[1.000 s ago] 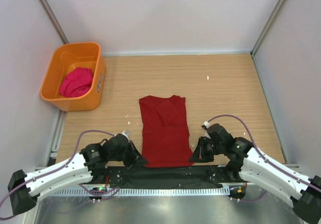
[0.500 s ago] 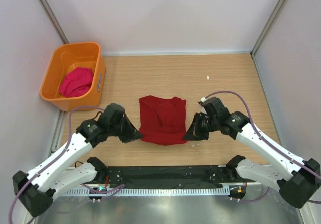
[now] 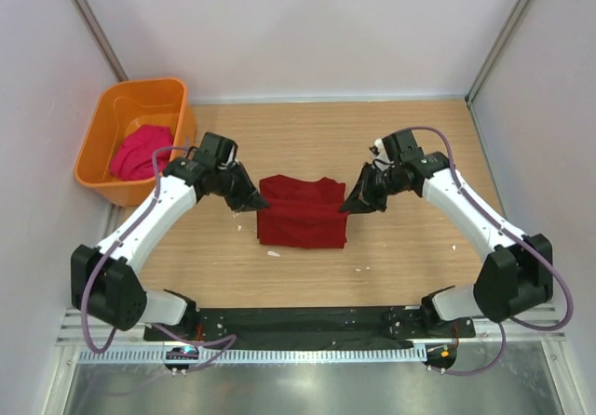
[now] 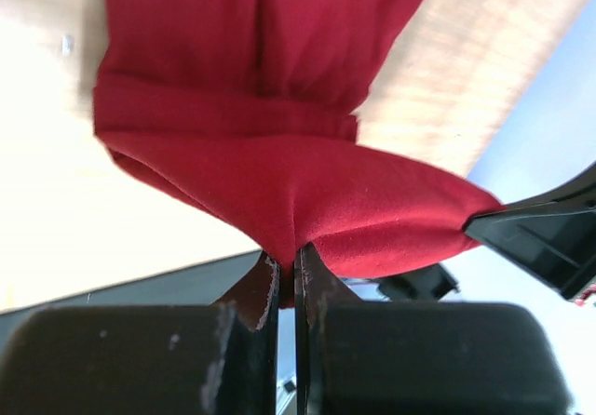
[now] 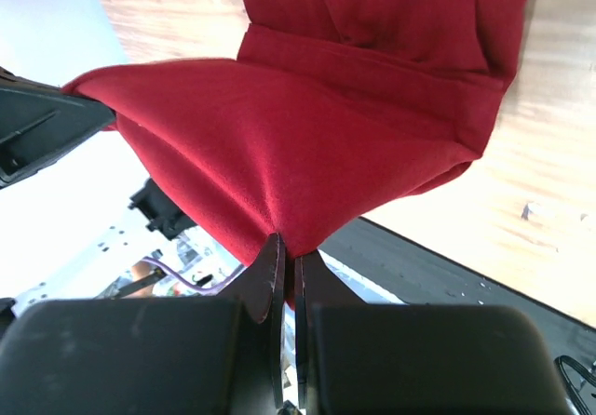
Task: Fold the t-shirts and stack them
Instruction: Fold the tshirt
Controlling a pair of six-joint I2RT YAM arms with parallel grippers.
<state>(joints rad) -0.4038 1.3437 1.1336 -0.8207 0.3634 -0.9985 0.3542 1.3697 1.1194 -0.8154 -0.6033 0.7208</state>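
Beneath both claws the wooden table (image 3: 419, 145) is spread. Well out beyond the left claw (image 3: 250, 201), the orange plastic tub (image 3: 182, 136) is seen at the far-left corner. Between the left claw and the right claw (image 3: 354, 206) the dark crimson t-shirt (image 3: 303, 221) is held taut. One corner of its hem is pinched in each claw, and both pairs of fingers are clamped tight on the cloth, as the wrist views confirm. The magenta-pink t-shirt (image 3: 142, 152) is left bundled inside the tub, well apart from either claw. On the near side of the claws, just beside the folded edge, a white speck (image 3: 273, 253) is noted on the wood.

A second ago the crimson shirt was laid out long, with the claws at its near hem close to the arm bases. Since then the hem has been lifted and carried away from the bases, and it is now brought over the collar end. The garment is thus doubled on itself and much shortened. The fold is judged nearly made: the hem is probably yet to be lowered flat and let go. The pink shirt is not yet fetched, so stacking is still to be begun.
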